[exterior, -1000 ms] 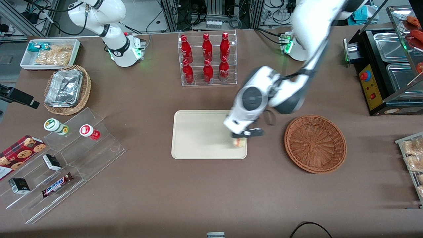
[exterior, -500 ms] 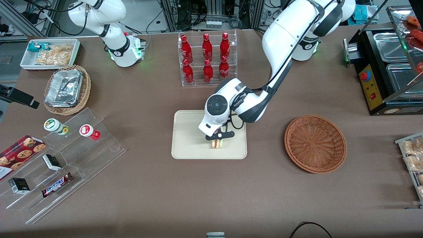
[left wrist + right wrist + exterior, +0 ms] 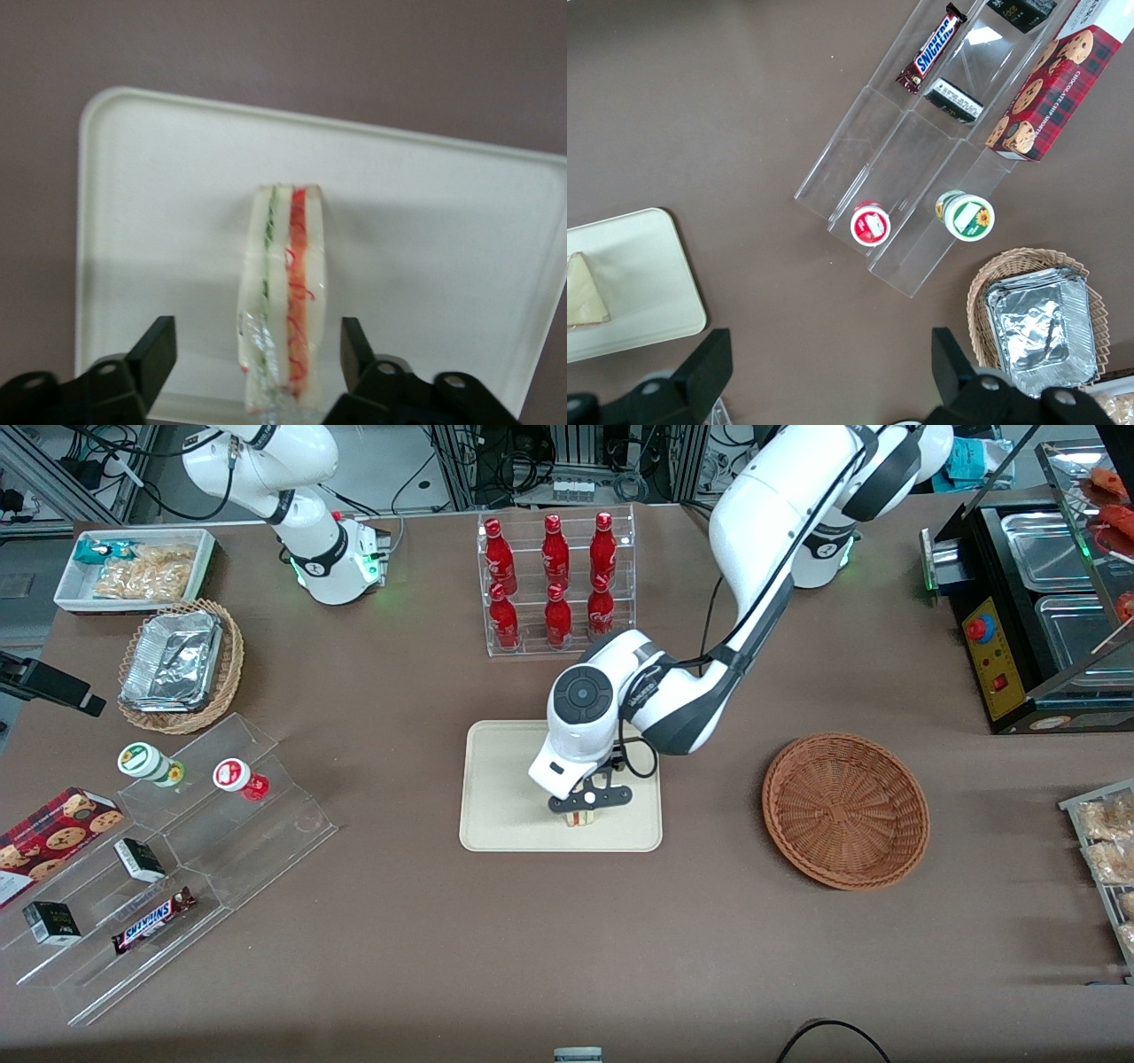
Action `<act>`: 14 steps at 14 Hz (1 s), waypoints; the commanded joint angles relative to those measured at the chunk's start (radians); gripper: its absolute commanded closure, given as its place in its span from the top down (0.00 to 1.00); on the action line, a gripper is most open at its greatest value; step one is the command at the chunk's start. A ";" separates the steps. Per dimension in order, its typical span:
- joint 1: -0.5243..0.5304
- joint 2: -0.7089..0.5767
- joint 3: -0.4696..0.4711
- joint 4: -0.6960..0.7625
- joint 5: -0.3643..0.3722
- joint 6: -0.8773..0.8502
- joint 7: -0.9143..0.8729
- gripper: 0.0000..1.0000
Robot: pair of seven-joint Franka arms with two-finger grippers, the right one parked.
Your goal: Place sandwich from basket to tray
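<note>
Sandwich (image 3: 285,301): a narrow wedge standing on edge on the tray, pale bread outside, a green layer and a red layer inside, shiny clear wrap over it.
Tray (image 3: 505,797): cream rectangle with rounded corners and a low rim; the sandwich (image 3: 582,816) stands near its edge closest to the front camera, toward the basket's end.
Gripper (image 3: 257,354): directly over the sandwich; its two black fingers (image 3: 158,350) stand spread wide, one on each side, with clear gaps to the wrap, gripping nothing.
Basket (image 3: 846,810): reddish-brown woven bowl at about 3 o'clock from the tray, well apart from it, nothing visible inside.
Front view only: the gripper (image 3: 588,801) hides most of the sandwich, so only a small pale bit shows.
Left wrist view only: the filling layers and the gaps beside the fingers.
Right wrist view only: the sandwich's (image 3: 583,294) broad pale triangular face on the tray (image 3: 651,283).
</note>
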 commanded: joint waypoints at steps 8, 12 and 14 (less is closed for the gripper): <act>0.331 -0.445 0.020 -0.099 0.002 -0.532 0.361 1.00; 0.552 -0.562 -0.038 -0.105 -0.004 -0.688 0.711 1.00; 0.652 -0.634 -0.112 -0.148 -0.010 -0.701 0.762 1.00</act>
